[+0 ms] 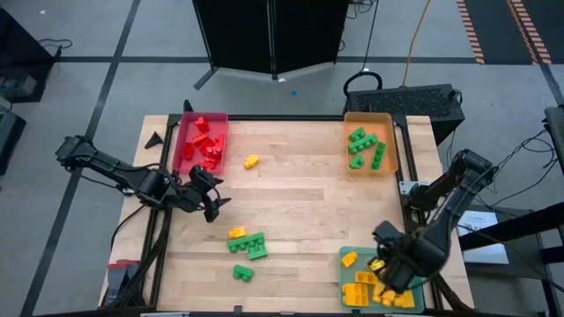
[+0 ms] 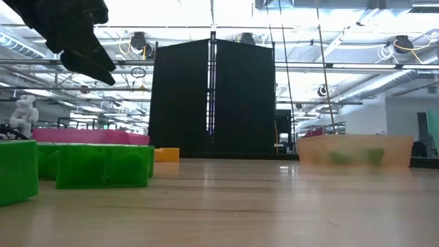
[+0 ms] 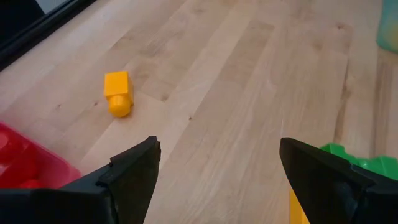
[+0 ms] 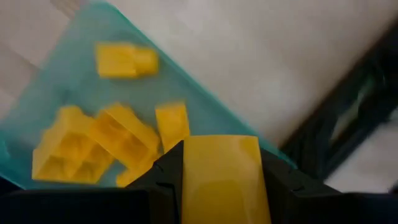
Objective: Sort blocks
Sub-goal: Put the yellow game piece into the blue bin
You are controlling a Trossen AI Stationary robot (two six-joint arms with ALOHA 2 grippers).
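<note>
Yellow block (image 4: 221, 177), light, rigid and slick-sided, sits clenched flatwise in my right fingers (image 1: 385, 271) above the teal tray (image 1: 345, 280) at the counter's five o'clock, while my left fingers (image 1: 210, 195) hang released at nine o'clock.

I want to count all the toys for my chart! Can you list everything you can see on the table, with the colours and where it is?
Red tray: one, far left corner, holding a heap of red blocks.
Orange tray: one, far right corner, holding several green blocks.
Teal tray: one, near right corner, holding a pile of yellow blocks.
Loose yellow blocks: two, one beside the red tray, one near the table's middle.
Loose green blocks: a cluster touching that second yellow one, one more nearer the front edge.
Left gripper: open, empty, above the table's left side.
Right gripper: over the teal tray, shut on a yellow block.
</note>
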